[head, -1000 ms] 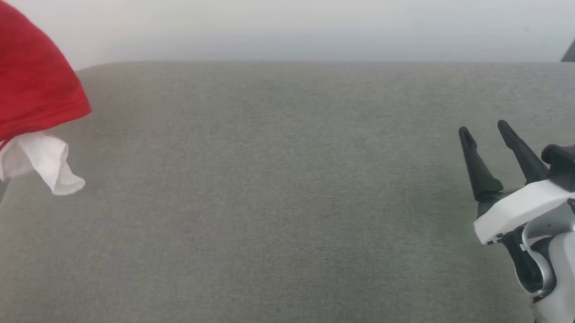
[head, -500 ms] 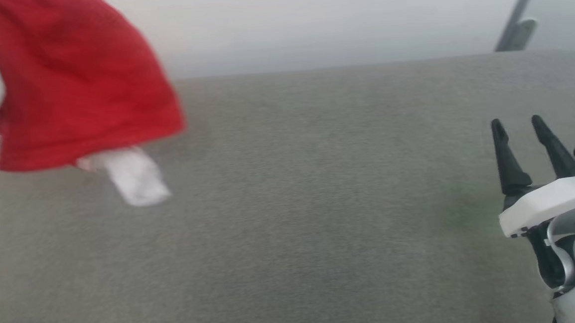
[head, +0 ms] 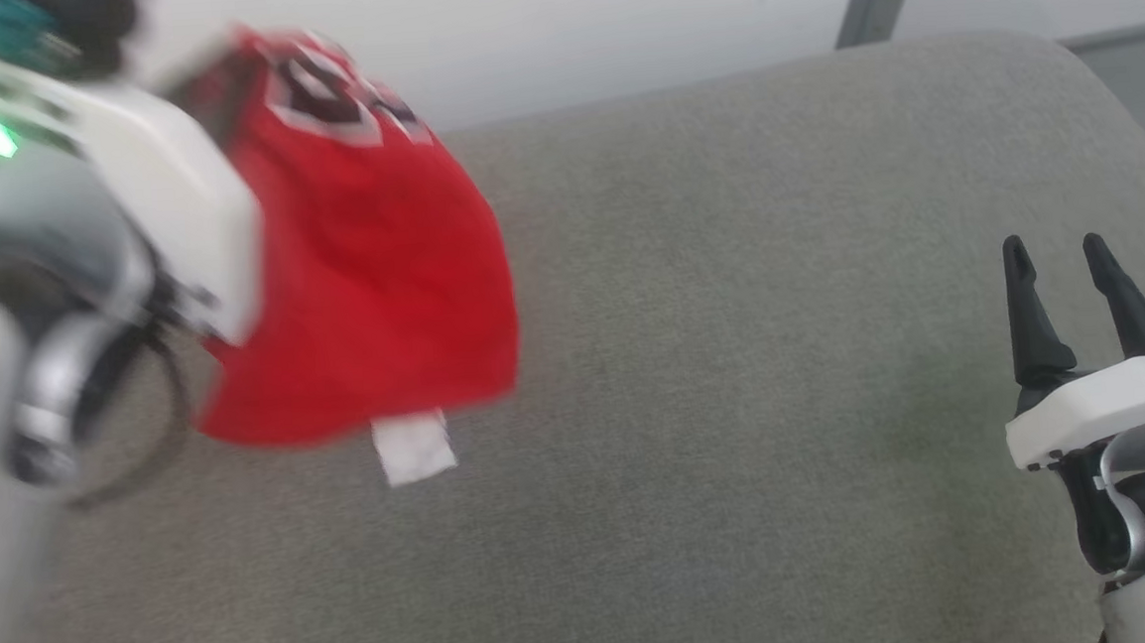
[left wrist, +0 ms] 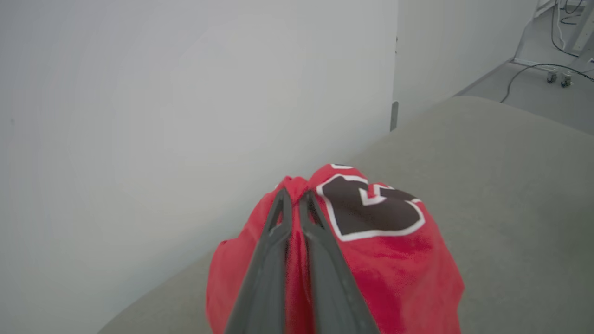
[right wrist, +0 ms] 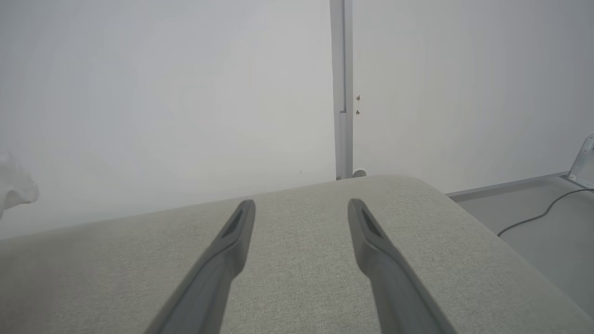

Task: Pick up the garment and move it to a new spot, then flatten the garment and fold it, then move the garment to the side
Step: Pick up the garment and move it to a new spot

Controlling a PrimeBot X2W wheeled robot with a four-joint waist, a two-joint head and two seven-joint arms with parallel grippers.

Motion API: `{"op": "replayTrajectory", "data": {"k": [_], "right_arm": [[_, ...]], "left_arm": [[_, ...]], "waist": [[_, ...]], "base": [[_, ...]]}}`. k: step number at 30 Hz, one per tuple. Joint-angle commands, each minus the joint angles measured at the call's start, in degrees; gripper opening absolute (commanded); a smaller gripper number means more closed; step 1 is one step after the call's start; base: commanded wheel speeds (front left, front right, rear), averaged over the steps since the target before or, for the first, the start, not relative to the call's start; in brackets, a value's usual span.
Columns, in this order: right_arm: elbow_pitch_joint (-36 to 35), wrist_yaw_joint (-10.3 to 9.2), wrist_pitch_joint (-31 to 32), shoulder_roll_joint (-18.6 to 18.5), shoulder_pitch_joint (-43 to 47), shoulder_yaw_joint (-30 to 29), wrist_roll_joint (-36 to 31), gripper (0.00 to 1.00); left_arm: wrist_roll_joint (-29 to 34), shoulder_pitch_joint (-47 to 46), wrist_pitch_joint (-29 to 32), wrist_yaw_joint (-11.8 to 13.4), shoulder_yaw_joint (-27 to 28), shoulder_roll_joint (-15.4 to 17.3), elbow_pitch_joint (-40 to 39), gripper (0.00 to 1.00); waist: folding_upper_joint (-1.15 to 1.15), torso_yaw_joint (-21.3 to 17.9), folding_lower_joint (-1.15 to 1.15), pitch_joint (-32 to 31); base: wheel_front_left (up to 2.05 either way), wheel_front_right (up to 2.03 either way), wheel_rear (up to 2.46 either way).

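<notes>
over the left of the cushion [head: 733, 351], the left gripper [left wrist: 295, 194] is clamped tight on the garment [head: 373, 304], which hangs bunched from it. at lower right, the right gripper [head: 1053, 244] gapes wide, empty.

My left pincer [left wrist: 293, 197] is up high at the far left, its two long dark fingers pressed together on a fold of the red jersey garment [left wrist: 399, 264]. My pale left wrist [head: 156, 178] shows blurred. My right pincer [head: 1053, 250] sits low at the near right, fingers spread wide and pointing away.
</notes>
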Motion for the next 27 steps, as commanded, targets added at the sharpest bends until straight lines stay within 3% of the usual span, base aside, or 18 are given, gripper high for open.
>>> {"op": "replayTrajectory", "data": {"k": [1,17,27], "right_arm": [[0.36,0.02,-0.68,0.52,-0.37,-0.08,0.05,1.0],[5.11,0.02,-3.09,2.17,-0.86,2.94,1.26,1.0],[6.76,0.02,-3.83,1.84,-1.85,4.45,1.22,1.0]], "left_arm": [[-0.2,2.46,0.71,0.3,-1.72,-1.32,0.19,0.0],[-2.2,15.76,-0.8,0.36,-12.46,-9.46,12.07,0.0],[-1.14,18.64,-6.05,-2.54,-17.04,-14.01,25.79,0.0]], "waist": [[0.0,-1.18,0.0,1.12],[0.0,-3.48,0.0,2.95],[0.0,-3.73,0.0,3.06]], "base": [[0.0,0.0,0.0],[0.0,0.0,0.0],[0.0,0.0,0.0]]}}
